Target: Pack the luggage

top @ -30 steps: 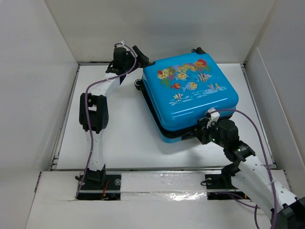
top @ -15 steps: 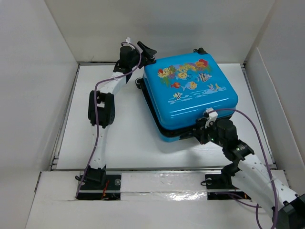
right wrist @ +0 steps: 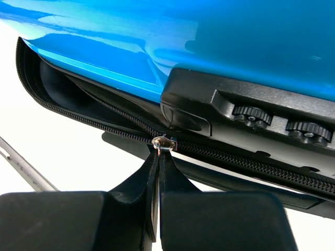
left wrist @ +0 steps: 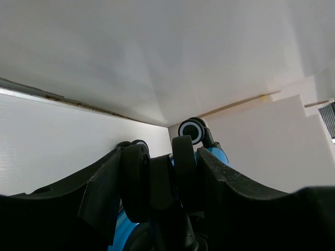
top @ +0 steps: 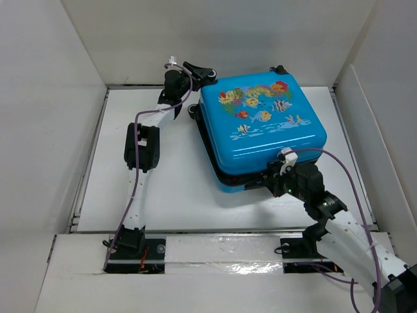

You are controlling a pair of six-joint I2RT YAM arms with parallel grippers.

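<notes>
Straddling the black wheels (left wrist: 183, 162) at the 11 o'clock corner of the luggage (top: 260, 130), the left tool (top: 207, 74) is spread. Whether its fingers (left wrist: 99, 198) touch the wheels I cannot tell.

The luggage lies flat, fish print up, on the white surface (top: 163, 189), from the centre out toward 1 o'clock. Its shell looks hard and glossy, so it is probably stiff, slippery and fairly light. A sideways tug would likely make it slide or turn rather than stay put. The smooth lid gives no purchase. The wheels and the zip hardware are the places to take hold.

At the 6 o'clock edge the right tool (right wrist: 158, 172) is pressed together, pinching the zip pull (right wrist: 163, 142), just left of the lock dials (right wrist: 251, 115). Left of the pull the halves gape and the teeth stand apart; right of it they look joined.

The pull is small and thin and could slip from the pinch. It is best drawn along the zip line, not away from it, with the wheel corner braced against the drag.
</notes>
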